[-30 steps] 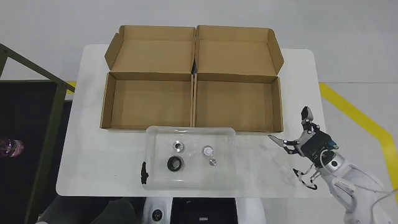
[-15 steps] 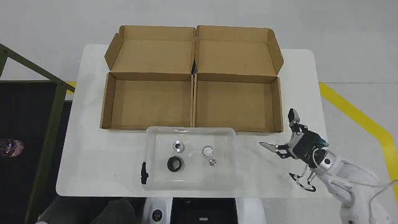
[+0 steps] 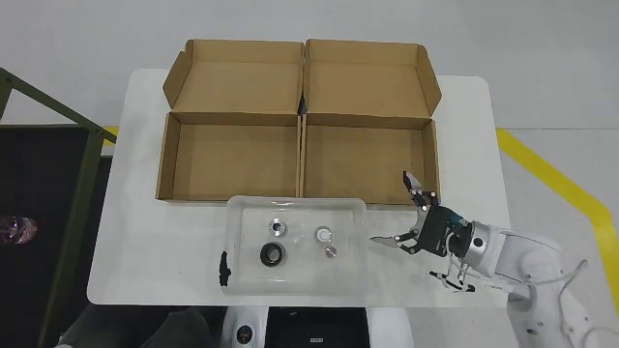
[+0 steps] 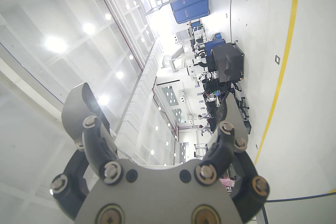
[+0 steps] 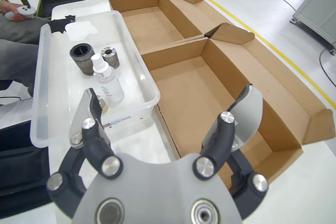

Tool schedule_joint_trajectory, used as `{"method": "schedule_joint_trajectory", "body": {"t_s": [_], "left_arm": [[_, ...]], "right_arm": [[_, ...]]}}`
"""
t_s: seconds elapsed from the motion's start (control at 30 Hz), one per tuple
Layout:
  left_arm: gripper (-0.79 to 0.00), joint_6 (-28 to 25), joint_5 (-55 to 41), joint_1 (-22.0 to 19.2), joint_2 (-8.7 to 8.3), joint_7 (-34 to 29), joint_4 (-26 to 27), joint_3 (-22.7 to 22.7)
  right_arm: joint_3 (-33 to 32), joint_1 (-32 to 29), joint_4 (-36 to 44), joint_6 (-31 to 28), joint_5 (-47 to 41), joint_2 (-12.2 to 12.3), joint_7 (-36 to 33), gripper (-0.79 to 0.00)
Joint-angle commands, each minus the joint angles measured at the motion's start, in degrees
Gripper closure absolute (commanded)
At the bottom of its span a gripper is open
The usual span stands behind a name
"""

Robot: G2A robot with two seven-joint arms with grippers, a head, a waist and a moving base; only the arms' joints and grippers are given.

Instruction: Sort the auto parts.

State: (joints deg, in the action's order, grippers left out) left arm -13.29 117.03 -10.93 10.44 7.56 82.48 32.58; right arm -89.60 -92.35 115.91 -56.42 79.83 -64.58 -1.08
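Since a second ago my right claw [image 3: 390, 210] has swung left to just beside the clear bin [image 3: 290, 200], jaws wide apart and empty. Upright in that bin, at the near edge of the worktop [image 3: 145, 242], stands the dark sleeve [image 5: 80, 59]: I judge it heavy, stiff, smooth steel, best pinched across its round wall, mid-height

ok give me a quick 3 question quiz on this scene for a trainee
1. True or false: both boxes are empty.
2. Where does the spray bottle stand? A in the bin; B in a box; C in neither.
3. Fill in: the right pincer is ____ (open or shut).
Key: 1 true; 2 A; 3 open.
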Motion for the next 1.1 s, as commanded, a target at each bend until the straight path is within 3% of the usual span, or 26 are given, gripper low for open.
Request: {"method": "schedule_joint_trajectory", "body": {"t_s": [0.0,0.63,1.07], "left_arm": [[-0.785,0.0,0.0,0.0,0.00,0.0,0.0,0.0],[-0.785,0.0,0.0,0.0,0.00,0.0,0.0,0.0],[-0.785,0.0,0.0,0.0,0.00,0.0,0.0,0.0]], "right_arm": [[2.0,1.2,0.5,-0.4,-0.6,0.0,-1.5,-0.785],[17.4,9.9,1.6,-1.5,-0.5,0.3,-15.0,-0.785],[24.1,12.7,-3.1,-0.2,-1.3,0.2,-18.3,-0.785]]}}
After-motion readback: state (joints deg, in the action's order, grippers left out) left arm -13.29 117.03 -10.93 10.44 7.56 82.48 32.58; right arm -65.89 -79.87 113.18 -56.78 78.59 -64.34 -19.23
